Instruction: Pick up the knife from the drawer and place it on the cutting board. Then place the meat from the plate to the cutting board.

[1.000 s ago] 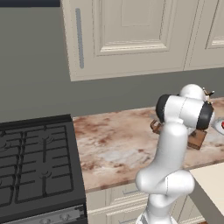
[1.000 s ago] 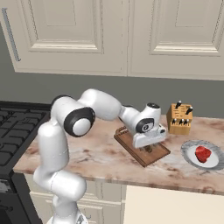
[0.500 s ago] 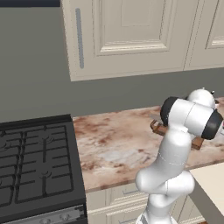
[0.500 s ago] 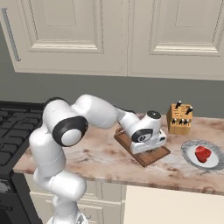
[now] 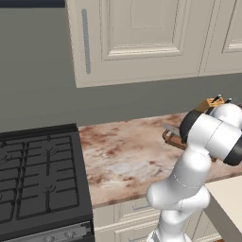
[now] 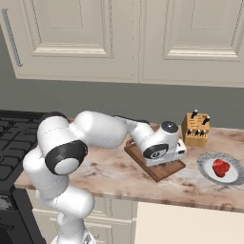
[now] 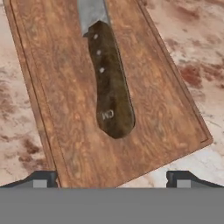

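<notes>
The knife [image 7: 111, 92] lies flat on the dark brown cutting board [image 7: 65, 109], with its brown handle toward the camera and its grey blade running off the top of the hand view. My gripper [image 7: 113, 180] is open just above the board's near end, its fingertips [image 7: 43, 179] wide apart and holding nothing. In the right base view my gripper [image 6: 167, 159] hovers over the cutting board [image 6: 159, 172]. To the right, the red meat [image 6: 221, 167] sits on the grey plate [image 6: 209, 174]. The pale drawer [image 6: 190, 224] stands open below the counter's edge.
A tan knife block [image 6: 196, 128] stands at the back between board and plate. The black stove [image 5: 38, 175] lies left of the marbled counter [image 5: 123, 156]. Cream wall cabinets [image 6: 119, 38] hang overhead. The board's loop handle [image 5: 169, 138] shows beside my arm.
My hand has shifted slightly to the right over the board, toward the plate. The jaws stay wide open, and the knife rests on the board.
</notes>
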Available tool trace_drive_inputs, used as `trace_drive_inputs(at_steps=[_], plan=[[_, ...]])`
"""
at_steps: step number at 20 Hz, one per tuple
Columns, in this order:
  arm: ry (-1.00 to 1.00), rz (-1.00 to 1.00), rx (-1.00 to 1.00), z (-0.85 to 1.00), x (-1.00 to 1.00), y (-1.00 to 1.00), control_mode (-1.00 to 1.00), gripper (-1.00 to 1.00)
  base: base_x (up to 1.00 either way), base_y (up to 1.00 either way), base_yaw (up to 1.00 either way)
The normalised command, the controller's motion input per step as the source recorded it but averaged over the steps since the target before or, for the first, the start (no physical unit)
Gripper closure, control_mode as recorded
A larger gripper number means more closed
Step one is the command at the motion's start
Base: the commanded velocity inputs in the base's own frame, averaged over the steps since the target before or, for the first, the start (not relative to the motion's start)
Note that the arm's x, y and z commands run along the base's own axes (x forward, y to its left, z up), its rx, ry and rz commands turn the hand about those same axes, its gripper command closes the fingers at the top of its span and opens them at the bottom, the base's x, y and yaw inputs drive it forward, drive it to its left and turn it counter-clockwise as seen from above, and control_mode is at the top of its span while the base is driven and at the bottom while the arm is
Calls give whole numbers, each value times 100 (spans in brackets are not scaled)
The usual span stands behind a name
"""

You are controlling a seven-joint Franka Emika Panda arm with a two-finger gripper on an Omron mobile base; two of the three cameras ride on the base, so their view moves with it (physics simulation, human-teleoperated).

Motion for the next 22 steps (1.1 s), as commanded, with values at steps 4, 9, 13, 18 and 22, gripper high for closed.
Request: trace_drive_inputs(at_steps=[4,9,13,18,22], plan=[[2,-7,0,42,-1,-58,-100,-100,0,0,0],[8,-12,0,13,0,-66,-100,-100,0,0,0],[1,-14,1,0,-3,-59,-100,-100,0,0,0],[0,-8,1,-2,-6,-45,-100,-100,0,0,0],[-2,-8,2,0,-7,-34,-100,-100,0,0,0]])
